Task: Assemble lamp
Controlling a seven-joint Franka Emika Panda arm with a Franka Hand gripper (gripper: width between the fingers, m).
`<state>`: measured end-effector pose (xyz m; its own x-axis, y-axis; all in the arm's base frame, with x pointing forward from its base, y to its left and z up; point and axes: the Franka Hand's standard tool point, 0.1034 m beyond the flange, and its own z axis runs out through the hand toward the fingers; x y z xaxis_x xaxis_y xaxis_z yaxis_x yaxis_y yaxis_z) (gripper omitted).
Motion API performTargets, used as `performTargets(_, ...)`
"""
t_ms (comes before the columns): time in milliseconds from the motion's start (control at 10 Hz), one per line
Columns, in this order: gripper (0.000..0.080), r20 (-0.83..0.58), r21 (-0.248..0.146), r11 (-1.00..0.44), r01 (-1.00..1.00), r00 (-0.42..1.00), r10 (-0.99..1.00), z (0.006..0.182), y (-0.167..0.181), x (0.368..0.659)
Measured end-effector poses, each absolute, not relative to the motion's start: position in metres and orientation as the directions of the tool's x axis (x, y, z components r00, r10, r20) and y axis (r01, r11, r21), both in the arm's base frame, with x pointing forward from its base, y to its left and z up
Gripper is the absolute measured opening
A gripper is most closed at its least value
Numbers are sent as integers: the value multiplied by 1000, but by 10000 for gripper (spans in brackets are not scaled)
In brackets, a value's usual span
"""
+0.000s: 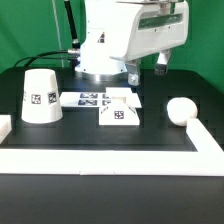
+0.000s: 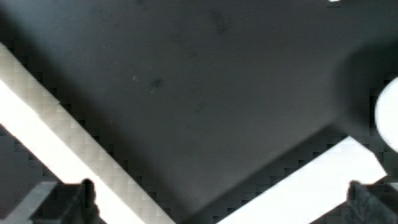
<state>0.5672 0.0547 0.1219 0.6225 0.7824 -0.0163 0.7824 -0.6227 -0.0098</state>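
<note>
The tapered white shade (image 1: pixel 40 95) stands mouth-down at the exterior view's left. The squat blocky base (image 1: pixel 120 109) sits in the middle of the black table, tag facing front. The round bulb (image 1: pixel 181 110) lies at the exterior view's right. My gripper (image 1: pixel 147 68) hangs high in front of the base, touching no part. In the wrist view the gripper (image 2: pixel 214 198) is open and empty, its dark fingertips (image 2: pixel 57 202) far apart over bare black table. A curved white edge (image 2: pixel 388 105) shows at the frame's border; I cannot tell which part it is.
The marker board (image 1: pixel 88 98) lies flat between shade and base. A raised white border (image 1: pixel 110 160) frames the table's front and sides. In the wrist view two white strips (image 2: pixel 71 130) of that border meet in a V below the jaws.
</note>
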Motion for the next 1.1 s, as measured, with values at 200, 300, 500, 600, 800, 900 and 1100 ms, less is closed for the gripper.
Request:
performTargets(200, 699, -16, -10, -623, 782, 623, 782, 122, 55, 567)
performTargets(300, 699, -16, -10, -623, 782, 623, 782, 122, 55, 567)
performTargets(500, 699, -17, -11, -623, 782, 623, 782, 121, 55, 567)
performTargets(600, 699, -17, -11, -623, 782, 622, 782, 121, 55, 567)
performTargets(800, 699, -18, -12, -623, 782, 622, 782, 121, 55, 567)
performTargets(900, 699, -18, -12, -623, 782, 622, 782, 121, 55, 567)
performTargets(1100, 699, -18, -12, -623, 782, 622, 782, 120, 55, 567)
